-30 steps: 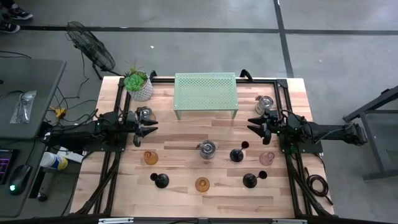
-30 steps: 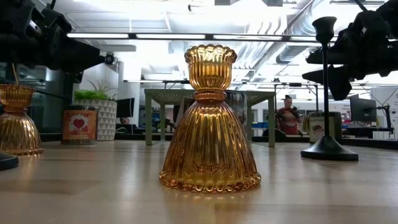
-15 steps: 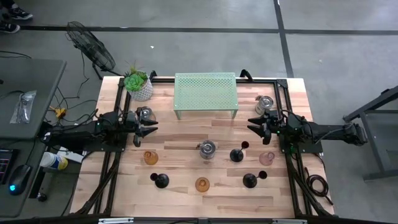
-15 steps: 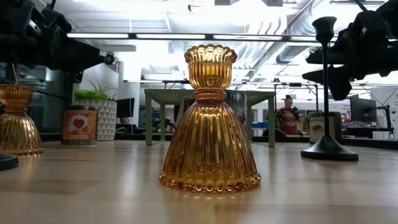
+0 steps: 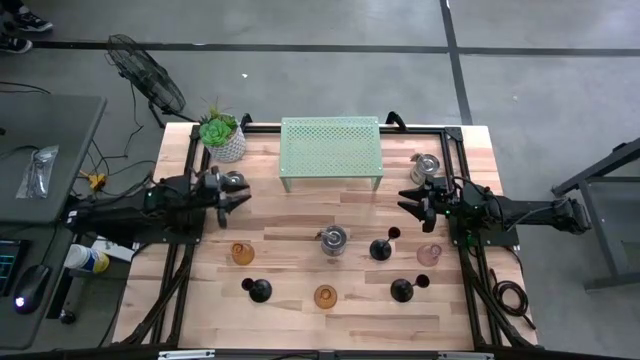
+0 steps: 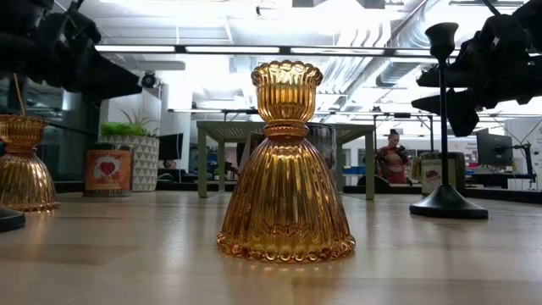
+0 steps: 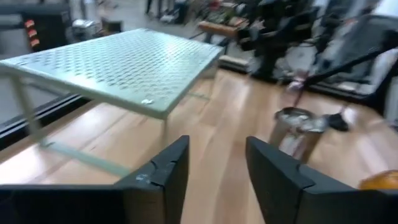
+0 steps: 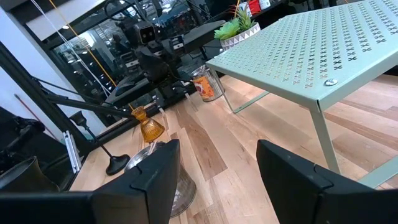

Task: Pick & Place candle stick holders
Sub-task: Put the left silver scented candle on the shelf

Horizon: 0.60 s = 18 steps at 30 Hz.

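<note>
Nine holders stand on their bases on the wooden table. Silver cups: one (image 5: 232, 181) just beyond my left gripper, one (image 5: 334, 238) at mid-table, one (image 5: 427, 165) at the far right. Black stemmed holders: (image 5: 380, 248), (image 5: 259, 290), (image 5: 402, 290). Amber glass holders: (image 5: 242, 252), (image 5: 324, 295). A pale pink holder (image 5: 430, 254) stands at the right. My left gripper (image 5: 238, 200) is open and empty; its wrist view (image 7: 217, 146) shows the mid-table cup (image 7: 295, 127) ahead. My right gripper (image 5: 412, 200) is open and empty above the table's right side.
A pale green perforated rack (image 5: 331, 150) stands at the far middle. A white pot with a green plant (image 5: 223, 137) sits at the far left corner. Black frame rails run along both table sides. Bare wood lies between the rack and the holders.
My left gripper has moved a little up and toward the table's far edge, turning toward the green rack. Its fingers stay open. My right gripper and all the holders have kept still.
</note>
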Each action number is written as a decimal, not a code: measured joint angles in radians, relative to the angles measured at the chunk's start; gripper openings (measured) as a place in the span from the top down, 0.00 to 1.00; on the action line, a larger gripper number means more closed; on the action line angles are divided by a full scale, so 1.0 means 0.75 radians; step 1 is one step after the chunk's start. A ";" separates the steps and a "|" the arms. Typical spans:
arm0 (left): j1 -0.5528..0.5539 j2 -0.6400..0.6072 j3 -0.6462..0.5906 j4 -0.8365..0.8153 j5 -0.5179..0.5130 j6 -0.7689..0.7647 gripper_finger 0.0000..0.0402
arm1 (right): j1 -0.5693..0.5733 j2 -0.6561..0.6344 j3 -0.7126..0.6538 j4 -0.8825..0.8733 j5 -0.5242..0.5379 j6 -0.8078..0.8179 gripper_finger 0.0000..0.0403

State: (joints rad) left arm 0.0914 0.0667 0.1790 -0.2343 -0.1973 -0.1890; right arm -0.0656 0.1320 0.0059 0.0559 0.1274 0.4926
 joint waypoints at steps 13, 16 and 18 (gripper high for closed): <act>0.000 0.455 0.537 -0.722 -0.080 -0.511 0.30 | 0.000 0.000 0.000 0.000 0.000 0.000 0.49; 0.000 0.608 0.688 -0.883 -0.010 -0.627 0.30 | 0.000 0.000 0.000 0.000 0.000 0.000 0.49; 0.000 0.707 0.780 -0.978 0.055 -0.662 0.30 | 0.000 0.000 0.000 -0.001 0.000 0.000 0.49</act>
State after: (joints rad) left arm 0.0914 0.5970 0.7639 -0.9681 -0.1561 -0.6854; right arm -0.0655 0.1322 0.0058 0.0555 0.1272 0.4924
